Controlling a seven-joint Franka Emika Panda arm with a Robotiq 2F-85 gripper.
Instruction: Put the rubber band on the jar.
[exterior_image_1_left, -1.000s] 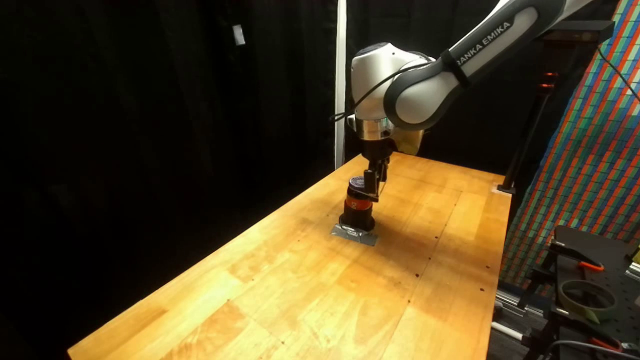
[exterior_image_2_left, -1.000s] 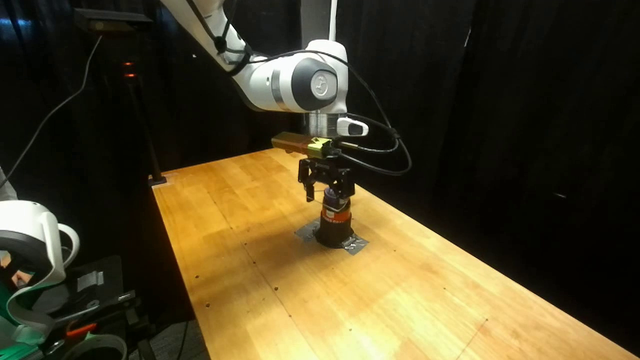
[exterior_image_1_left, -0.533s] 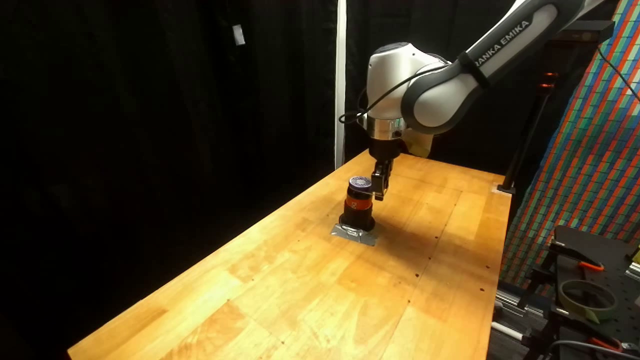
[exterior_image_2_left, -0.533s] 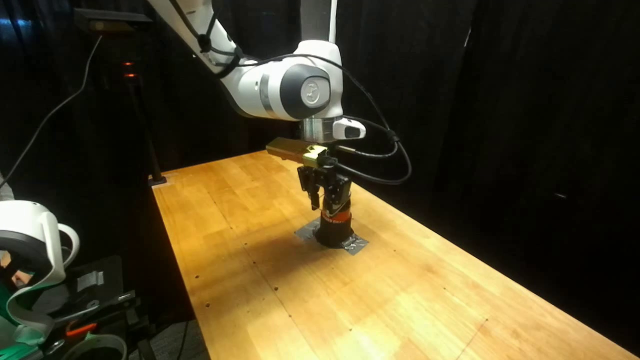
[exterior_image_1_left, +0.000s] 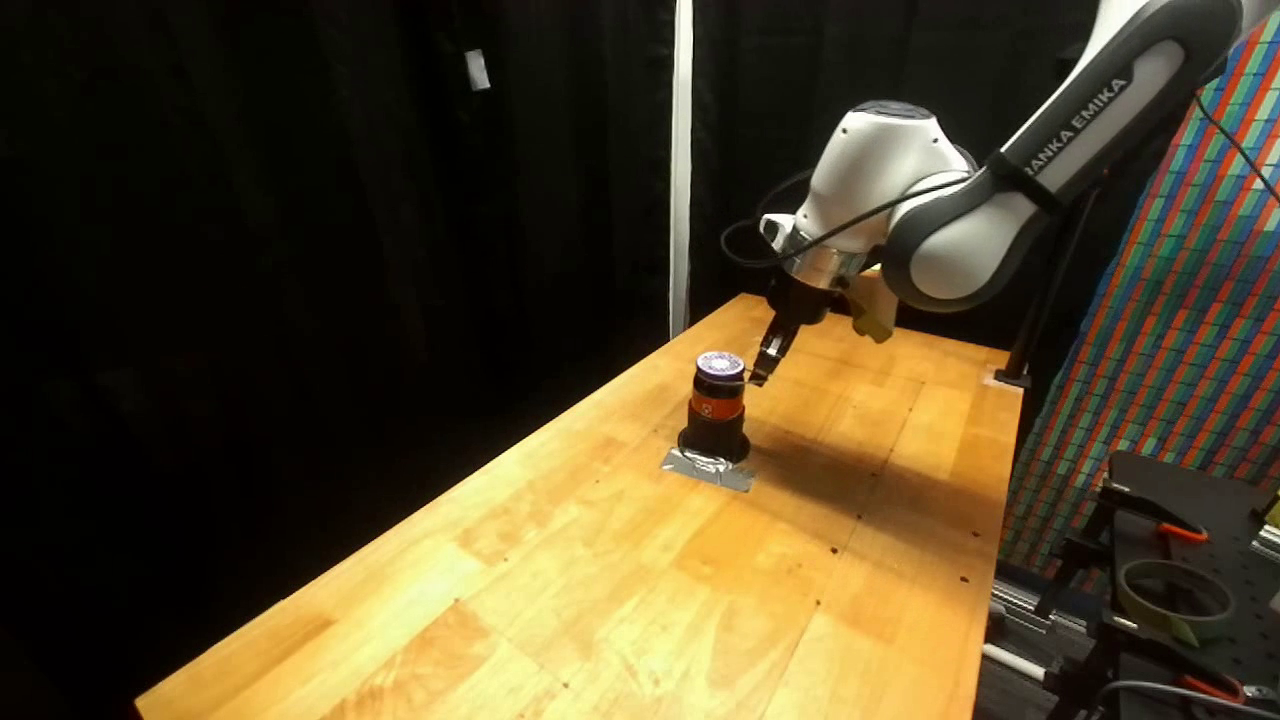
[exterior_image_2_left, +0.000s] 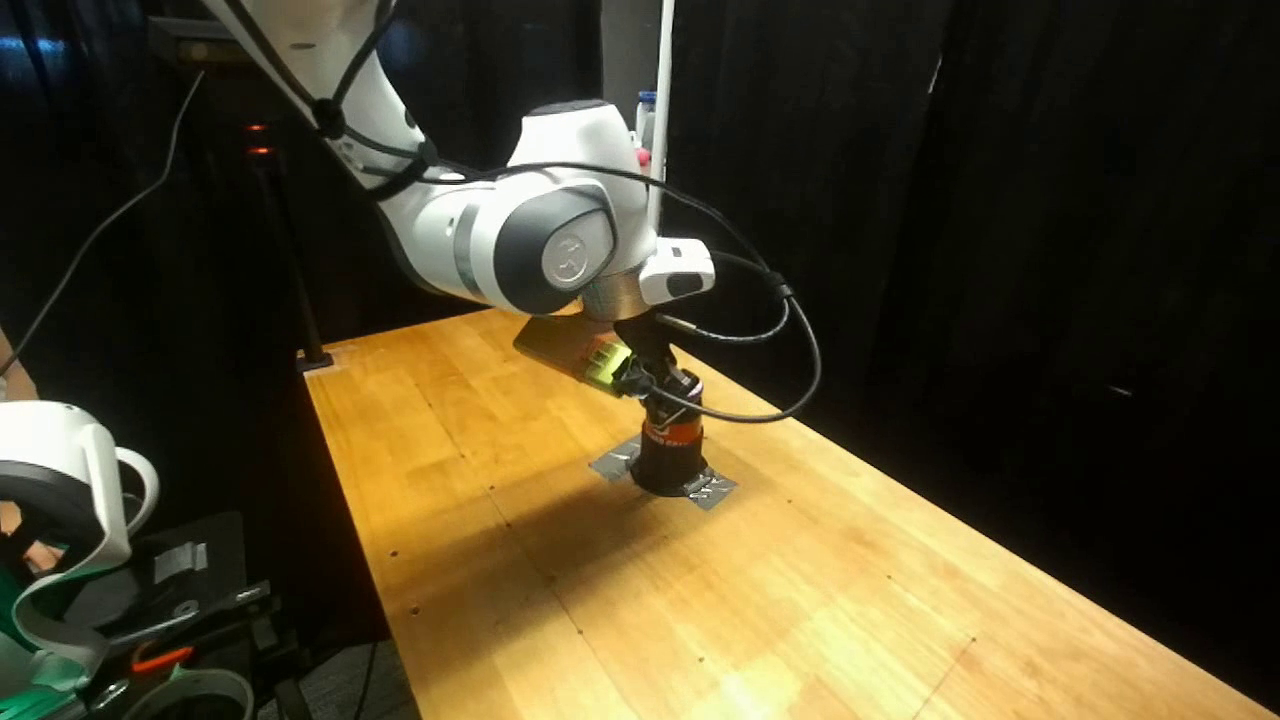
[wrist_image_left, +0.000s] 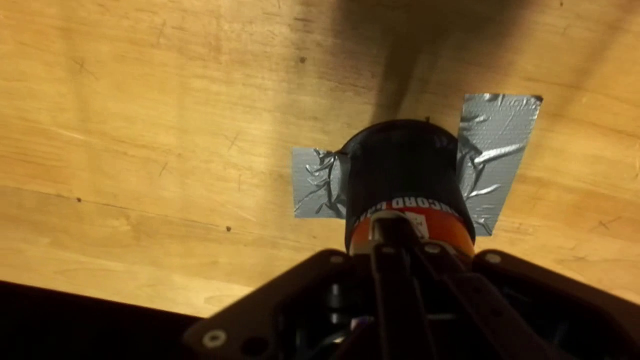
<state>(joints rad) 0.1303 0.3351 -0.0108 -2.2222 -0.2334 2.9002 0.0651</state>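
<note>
Judged light, soft and springy, the rubber band (exterior_image_1_left: 747, 382) is strung from high on the jar (exterior_image_1_left: 717, 408) to the fingers (wrist_image_left: 392, 232), which are pressed together, and is probably best held by its outer end.

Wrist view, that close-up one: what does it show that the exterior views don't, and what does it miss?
Only the wrist view shows faint cross marks on the tabletop and white lettering on the jar big enough to read in part.

Only the exterior views show the white arm, a multicoloured backdrop and a thin line, likely the rubber band.

Both show the jar, silver tape, tabletop and gripper.
</note>
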